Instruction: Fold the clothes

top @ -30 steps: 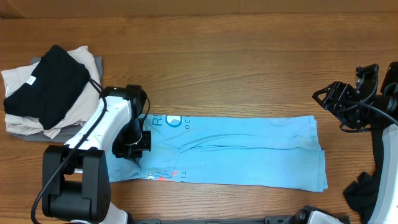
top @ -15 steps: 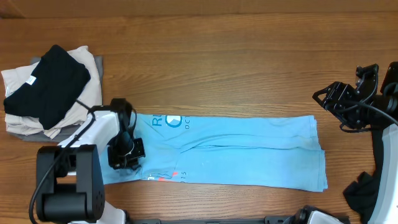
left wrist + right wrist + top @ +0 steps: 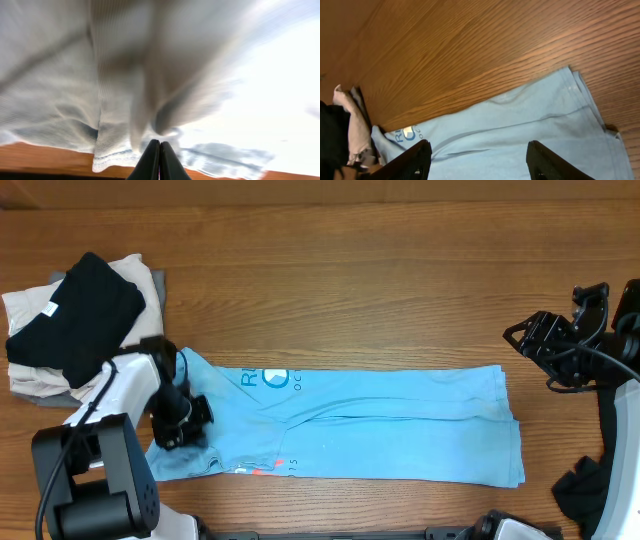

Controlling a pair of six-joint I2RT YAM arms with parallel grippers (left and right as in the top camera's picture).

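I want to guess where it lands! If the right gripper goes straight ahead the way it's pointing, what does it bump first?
Probably the sky-blue T-shirt. The open right gripper aims right at it in the wrist view, with nothing in between. How far away it is, though, is hard to judge.

Left claw pinches left end of blue T-shirt.

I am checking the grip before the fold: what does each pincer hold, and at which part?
The left pincer pinches the blue T-shirt at its left end; the right pincer is open and holds nothing.
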